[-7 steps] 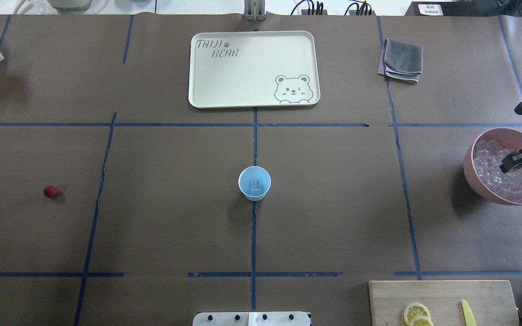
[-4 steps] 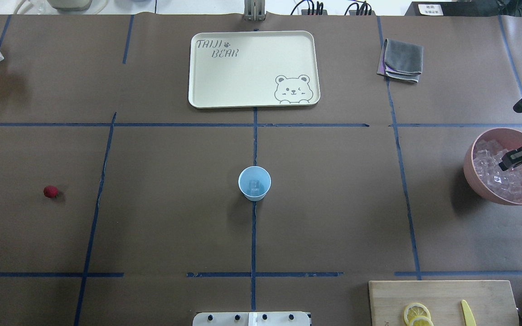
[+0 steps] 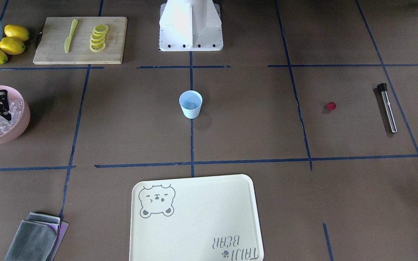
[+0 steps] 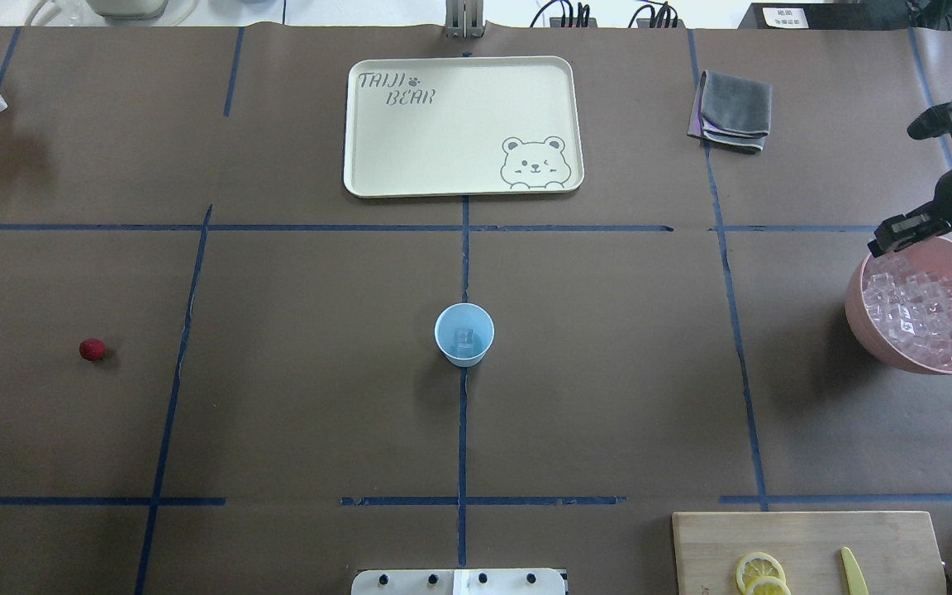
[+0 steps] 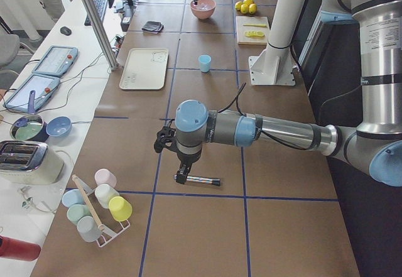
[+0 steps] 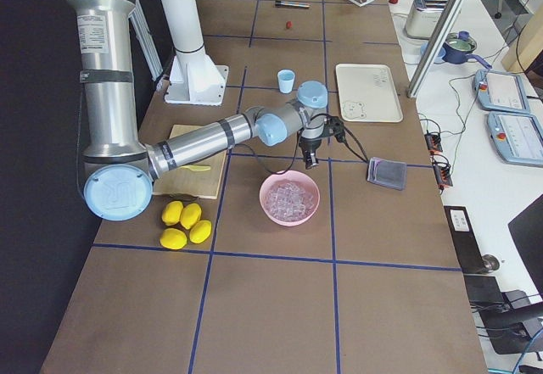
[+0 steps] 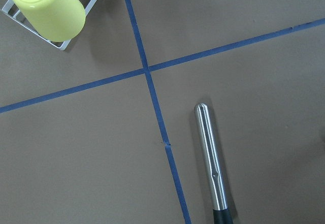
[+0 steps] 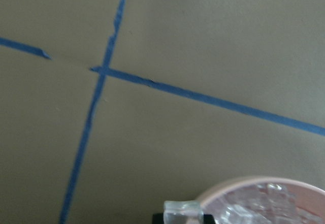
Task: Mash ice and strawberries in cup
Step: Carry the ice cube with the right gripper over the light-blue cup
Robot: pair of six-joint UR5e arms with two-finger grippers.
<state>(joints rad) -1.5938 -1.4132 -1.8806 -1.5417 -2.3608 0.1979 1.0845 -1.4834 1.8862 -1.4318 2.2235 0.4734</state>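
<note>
My right gripper (image 4: 889,240) pinches one ice cube (image 8: 183,210) above the pink bowl (image 4: 852,312) rim. I'd carry it high and level to the cup (image 4: 464,335) mid-surface, centre over the mouth, then release low. Strawberry (image 4: 92,349) lies far left. Left gripper (image 5: 181,176): empty; can't tell whether it's open.

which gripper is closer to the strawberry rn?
Left. The left gripper hangs over the metal rod at the strawberry end of the table. The right gripper, holding ice, is above the pink bowl rim at the opposite end.
</note>
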